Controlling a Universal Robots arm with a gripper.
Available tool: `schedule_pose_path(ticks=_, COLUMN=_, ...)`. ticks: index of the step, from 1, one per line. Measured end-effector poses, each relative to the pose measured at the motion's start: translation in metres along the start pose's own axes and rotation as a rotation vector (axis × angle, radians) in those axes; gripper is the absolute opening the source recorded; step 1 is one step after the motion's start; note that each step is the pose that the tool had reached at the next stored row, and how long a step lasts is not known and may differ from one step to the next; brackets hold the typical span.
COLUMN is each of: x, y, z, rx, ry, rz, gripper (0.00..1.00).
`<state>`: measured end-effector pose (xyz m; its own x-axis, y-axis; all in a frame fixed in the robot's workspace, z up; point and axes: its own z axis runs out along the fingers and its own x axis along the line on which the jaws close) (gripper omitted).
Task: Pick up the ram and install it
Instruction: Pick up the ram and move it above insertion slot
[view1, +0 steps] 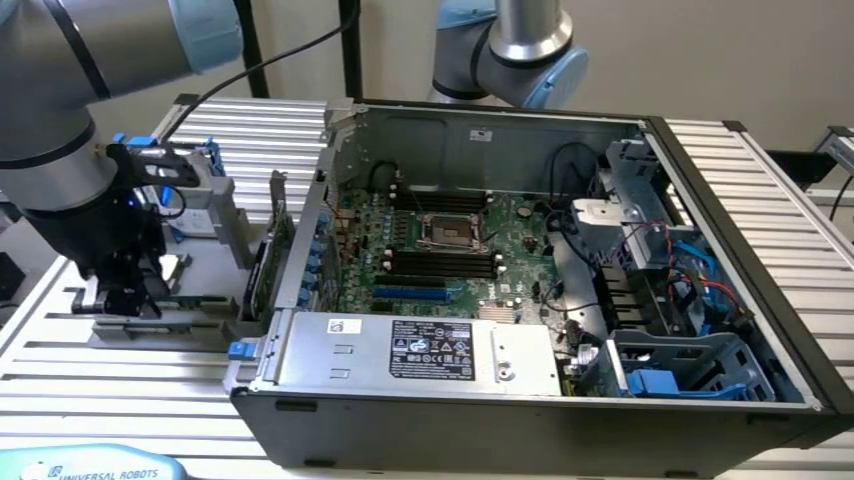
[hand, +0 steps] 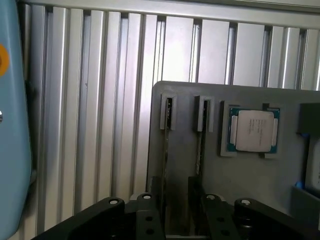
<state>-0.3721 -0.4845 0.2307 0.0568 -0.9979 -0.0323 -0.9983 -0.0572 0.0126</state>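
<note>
Black two-finger gripper is low over the flat grey plastic holder tray, jaws part open, nothing clamped. The long thin ram stick stands on edge in a tray slot, running between the jaws; a second stick fills the neighbouring slot, a square silver processor chip beyond

Ram sticks: 2, on edge. Processor chip: 1. Grey holder tray: 1. Open computer case: 1. Motherboard: 1, with 1 CPU socket, 1 blue slot. Power supply: 1. Silver drive: 1. Gripper: 1. Ribbed table: 1
</note>
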Motion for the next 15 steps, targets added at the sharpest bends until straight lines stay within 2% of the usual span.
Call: schedule_pose_path(ticks=15, x=0.007, y=-0.0014, z=0.027, rx=-0.0001, ry=0.0, rz=0.0, gripper=0.36)
